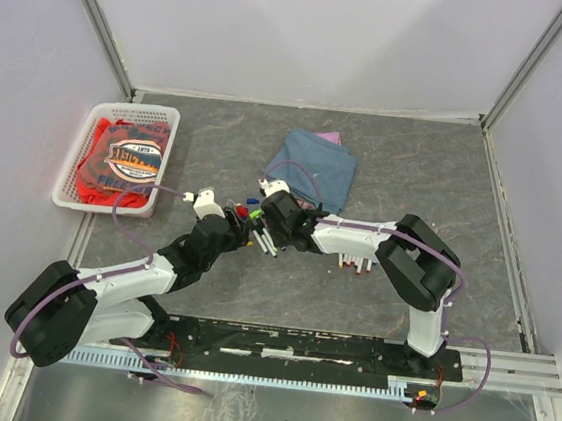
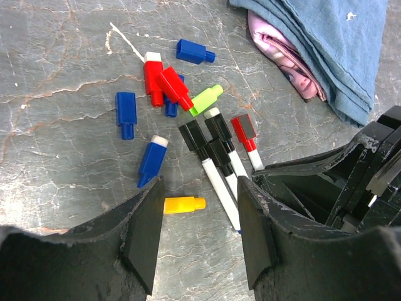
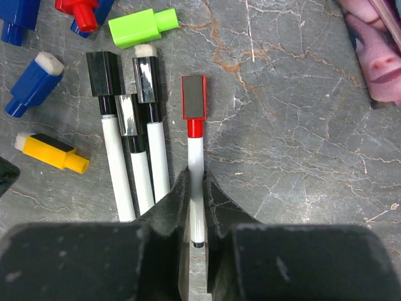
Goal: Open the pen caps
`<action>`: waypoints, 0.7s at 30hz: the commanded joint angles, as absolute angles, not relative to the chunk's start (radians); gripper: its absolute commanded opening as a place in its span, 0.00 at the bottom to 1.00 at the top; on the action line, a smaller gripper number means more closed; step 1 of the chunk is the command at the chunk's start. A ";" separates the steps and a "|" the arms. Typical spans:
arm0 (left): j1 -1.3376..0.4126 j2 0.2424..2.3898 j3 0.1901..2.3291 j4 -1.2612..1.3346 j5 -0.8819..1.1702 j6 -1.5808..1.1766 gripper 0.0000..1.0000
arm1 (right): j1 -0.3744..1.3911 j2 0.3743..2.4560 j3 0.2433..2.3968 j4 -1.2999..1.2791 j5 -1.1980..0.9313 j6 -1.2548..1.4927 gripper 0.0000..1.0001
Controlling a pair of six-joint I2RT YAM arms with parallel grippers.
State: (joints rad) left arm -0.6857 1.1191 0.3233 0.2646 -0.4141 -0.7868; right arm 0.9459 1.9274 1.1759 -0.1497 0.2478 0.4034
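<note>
Loose pen caps lie in a cluster on the table: red (image 2: pixel 164 83), blue (image 2: pixel 126 111), green (image 2: pixel 205 99) and yellow (image 2: pixel 184 204). Three black-capped pens (image 3: pixel 128 157) lie side by side. My right gripper (image 3: pixel 196 182) is shut on the white barrel of a red-capped pen (image 3: pixel 195 147), whose red cap (image 3: pixel 193 99) is still on and points away from it. My left gripper (image 2: pixel 199 207) is open and empty, low over the table, with the yellow cap between its fingers' far ends. In the top view both grippers, left (image 1: pixel 242 227) and right (image 1: pixel 264 237), meet at the cluster.
A folded blue cloth (image 1: pixel 316 164) with a pink item under it lies just behind the cluster. A white basket (image 1: pixel 75 164) with a red garment stands at the far left. More pens (image 1: pixel 356 266) lie under the right forearm. White walls enclose the table.
</note>
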 commanded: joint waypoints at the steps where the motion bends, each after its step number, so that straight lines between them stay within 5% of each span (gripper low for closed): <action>1: -0.684 1.116 0.349 0.323 -0.400 -0.775 0.56 | 0.954 1.933 1.143 -0.187 0.250 0.423 0.09; 4: -0.684 1.124 0.358 0.333 -0.374 -0.790 0.57 | 0.954 1.895 1.131 -0.179 0.253 0.428 0.01; 21: -0.681 1.250 0.409 0.470 -0.188 -0.881 0.58 | 0.953 1.641 0.995 -0.056 0.097 0.472 0.01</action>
State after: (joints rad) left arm -0.6857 1.2289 0.3733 0.3775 -0.2337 -0.8223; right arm 0.9482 1.6989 1.0096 -0.1181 0.1566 0.4484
